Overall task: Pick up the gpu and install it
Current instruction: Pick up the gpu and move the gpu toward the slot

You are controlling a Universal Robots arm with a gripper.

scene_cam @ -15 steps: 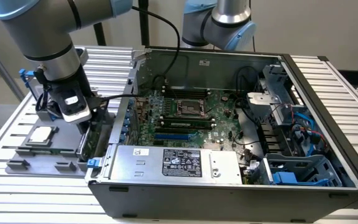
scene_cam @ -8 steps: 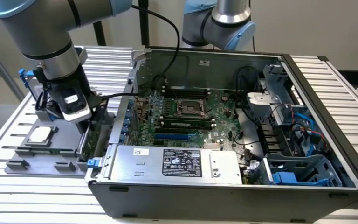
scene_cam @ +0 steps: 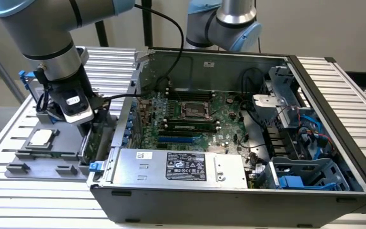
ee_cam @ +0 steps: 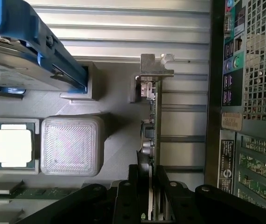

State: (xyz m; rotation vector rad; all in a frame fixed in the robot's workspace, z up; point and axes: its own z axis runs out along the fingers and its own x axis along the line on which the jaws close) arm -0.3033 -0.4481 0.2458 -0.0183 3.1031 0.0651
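Observation:
The gpu (ee_cam: 153, 122) stands on edge, seen end-on in the wrist view as a thin green board with its silver metal bracket (ee_cam: 155, 71) at the far end. My gripper (ee_cam: 149, 173) straddles the card, a black finger pressed against each face, shut on it. In the exterior view the gripper (scene_cam: 89, 125) hangs over the grey parts tray (scene_cam: 43, 164) at the exterior view's left. The gpu (scene_cam: 96, 139) sits below it, just outside the left wall of the open computer case (scene_cam: 234, 200).
On the grey tray lie a hard drive in a blue frame (ee_cam: 25, 60), a CPU (ee_cam: 12, 144), a square grey block (ee_cam: 72, 145) and a memory stick (ee_cam: 30, 192). Inside the case are the motherboard (scene_cam: 189, 114) and power supply (scene_cam: 177, 164). A second arm (scene_cam: 230, 24) stands behind.

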